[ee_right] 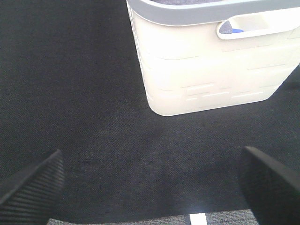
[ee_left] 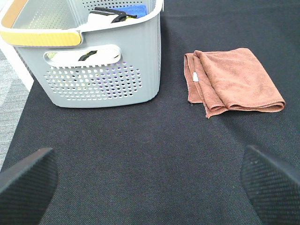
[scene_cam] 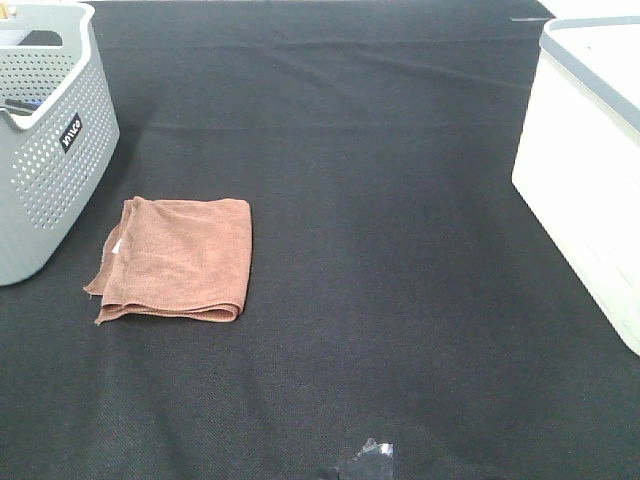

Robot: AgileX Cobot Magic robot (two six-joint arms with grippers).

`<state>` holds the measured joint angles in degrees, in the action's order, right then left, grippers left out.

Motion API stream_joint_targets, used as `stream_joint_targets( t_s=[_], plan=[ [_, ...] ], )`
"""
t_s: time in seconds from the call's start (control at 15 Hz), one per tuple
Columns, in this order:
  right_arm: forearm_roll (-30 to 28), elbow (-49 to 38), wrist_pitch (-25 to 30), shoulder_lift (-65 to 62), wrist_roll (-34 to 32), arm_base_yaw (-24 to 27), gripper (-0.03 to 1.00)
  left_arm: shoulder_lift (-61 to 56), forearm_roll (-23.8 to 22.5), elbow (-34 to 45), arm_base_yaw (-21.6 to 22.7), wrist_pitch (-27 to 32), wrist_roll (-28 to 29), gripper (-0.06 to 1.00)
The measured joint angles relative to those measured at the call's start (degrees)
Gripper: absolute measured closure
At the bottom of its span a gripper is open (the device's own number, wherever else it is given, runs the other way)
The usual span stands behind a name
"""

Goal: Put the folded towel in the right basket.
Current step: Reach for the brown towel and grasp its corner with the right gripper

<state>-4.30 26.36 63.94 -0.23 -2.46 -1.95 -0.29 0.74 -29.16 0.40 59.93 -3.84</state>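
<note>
Folded towel [scene_cam: 180,258], rust-brown, flat on the black tabletop [scene_cam: 380,250], just beside the grey basket [scene_cam: 50,170] but apart from it, small white tag [ee_left: 195,76] on the edge nearest that basket. Grey basket perforated, black label [scene_cam: 70,132] on its side, yellow-padded handle [ee_left: 42,37] along the rim, blue, black and white items [ee_left: 117,13] inside. White basket [scene_cam: 580,190], plain-walled with a grey rim, well apart from the grey basket on the opposite side of the tabletop, the towel between the two; blue item [ee_right: 232,29] glimpsed through its handle slot. Small dark glossy object [scene_cam: 368,460] at the near edge, well clear of the grey basket, too blurred to identify.

Left gripper [ee_left: 149,157] spread wide, only bare tabletop between its fingers, facing the grey basket, with the towel ahead alongside that basket. Right gripper [ee_right: 152,157] likewise spread wide, gripping nothing, far from the grey basket and facing the white basket's wall. Contact with the tabletop impossible to tell for either.
</note>
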Motion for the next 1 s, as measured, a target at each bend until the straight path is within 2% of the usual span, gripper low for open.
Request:
stream_joint_targets(
  t_s=[1.0],
  plan=[
    [0.0, 0.0, 0.0, 0.0, 0.0, 0.0, 0.0, 0.0, 0.0, 0.0, 0.0, 0.0, 0.0, -0.05]
  ],
)
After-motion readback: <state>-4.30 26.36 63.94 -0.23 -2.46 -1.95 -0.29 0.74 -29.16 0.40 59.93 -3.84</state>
